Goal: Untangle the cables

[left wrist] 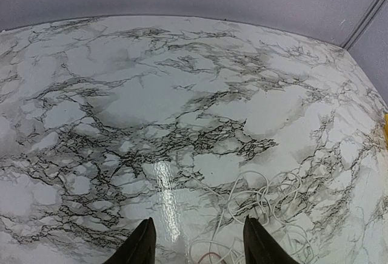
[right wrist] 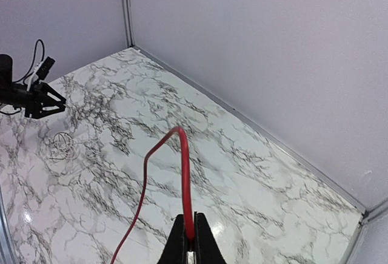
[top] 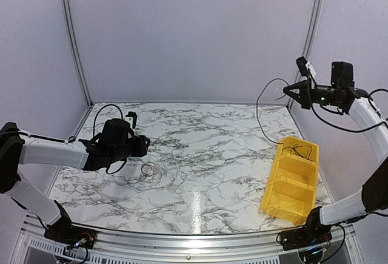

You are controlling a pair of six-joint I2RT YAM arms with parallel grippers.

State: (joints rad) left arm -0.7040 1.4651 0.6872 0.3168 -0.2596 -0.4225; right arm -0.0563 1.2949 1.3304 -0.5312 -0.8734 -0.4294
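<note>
A loose tangle of thin whitish cables [left wrist: 267, 200] lies on the marble table, with a short red strand [left wrist: 212, 257] showing at the bottom edge of the left wrist view. My left gripper [left wrist: 199, 227] hovers low just over the near side of this tangle [top: 150, 170], open, with nothing between its fingers. My right gripper [right wrist: 189, 218] is raised high at the back right [top: 290, 91] and is shut on a red cable [right wrist: 185, 173]. That cable arches up from the jaws and hangs down in a long loop [top: 260, 103] toward the bin.
A yellow three-compartment bin [top: 291, 182] sits at the right of the table, with dark thin cables [top: 301, 150] in its far compartment. Grey walls close in the back and both sides.
</note>
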